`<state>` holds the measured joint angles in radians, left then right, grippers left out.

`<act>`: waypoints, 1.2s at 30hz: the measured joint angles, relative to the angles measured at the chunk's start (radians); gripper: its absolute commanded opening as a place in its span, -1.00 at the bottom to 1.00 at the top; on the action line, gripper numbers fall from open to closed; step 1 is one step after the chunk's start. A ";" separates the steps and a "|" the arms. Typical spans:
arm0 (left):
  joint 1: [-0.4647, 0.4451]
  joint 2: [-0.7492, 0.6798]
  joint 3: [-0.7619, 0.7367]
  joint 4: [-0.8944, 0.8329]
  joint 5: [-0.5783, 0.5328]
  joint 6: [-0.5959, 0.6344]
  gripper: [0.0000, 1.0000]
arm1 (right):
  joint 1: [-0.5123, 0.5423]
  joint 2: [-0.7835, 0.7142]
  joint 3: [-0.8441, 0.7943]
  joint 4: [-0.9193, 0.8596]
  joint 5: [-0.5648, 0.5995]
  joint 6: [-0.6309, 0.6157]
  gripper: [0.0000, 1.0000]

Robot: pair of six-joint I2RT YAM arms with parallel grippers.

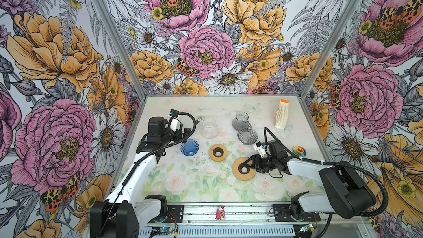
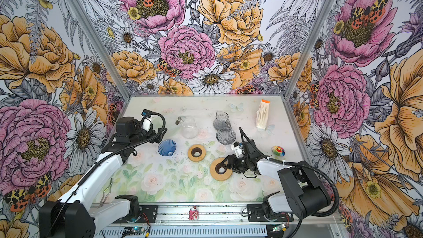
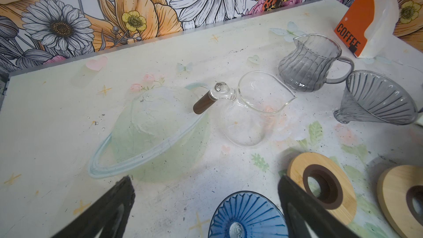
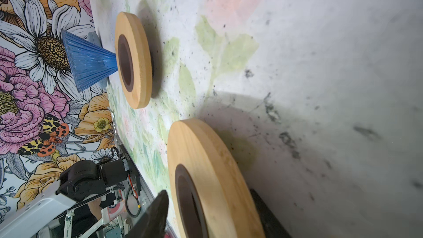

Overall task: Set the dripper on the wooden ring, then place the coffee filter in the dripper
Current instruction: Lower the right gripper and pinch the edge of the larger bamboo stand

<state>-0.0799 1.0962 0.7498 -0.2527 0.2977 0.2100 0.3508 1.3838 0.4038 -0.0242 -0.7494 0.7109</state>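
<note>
The coffee filter pack [image 1: 282,114], creased white with an orange top, stands at the back right of the table [image 1: 206,106]; only the left wrist view shows its "COFFEE" lettering. The left gripper [image 3: 205,179] gapes wide above the blue dripper [image 3: 247,216]. The right gripper [image 4: 209,193] straddles the larger wooden ring [image 4: 217,156], but I cannot tell whether it is clamped.

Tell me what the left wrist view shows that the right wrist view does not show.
Only the left wrist view: the grey pitcher, the grey dripper and the filter pack. Only the right wrist view: the right tool, its fingers on either side of the larger wooden ring's rim. Both: the clear carafe, the blue dripper, the smaller wooden ring and that larger ring.
</note>
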 measured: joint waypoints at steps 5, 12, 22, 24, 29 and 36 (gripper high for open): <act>0.004 0.008 0.000 0.005 0.001 0.000 0.97 | 0.013 -0.005 -0.002 0.003 0.015 0.007 0.01; 0.006 0.013 0.000 0.010 0.004 0.000 0.98 | 0.018 -0.048 -0.026 -0.017 0.061 0.024 -0.18; 0.006 0.026 0.000 0.010 0.011 0.000 0.97 | 0.018 -0.064 -0.029 -0.022 0.083 0.032 -0.44; 0.006 0.026 0.000 0.010 0.012 0.000 0.97 | 0.018 -0.069 -0.029 -0.014 0.071 0.032 -0.51; 0.006 0.026 0.000 0.010 0.015 0.000 0.97 | 0.018 -0.075 -0.027 -0.002 0.056 0.033 -0.57; 0.006 0.026 0.000 0.010 0.015 0.000 0.98 | 0.018 -0.090 -0.027 0.000 0.045 0.033 -0.74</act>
<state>-0.0738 1.1225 0.7498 -0.2424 0.3126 0.2096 0.3683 1.2938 0.3767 -0.0238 -0.7040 0.7437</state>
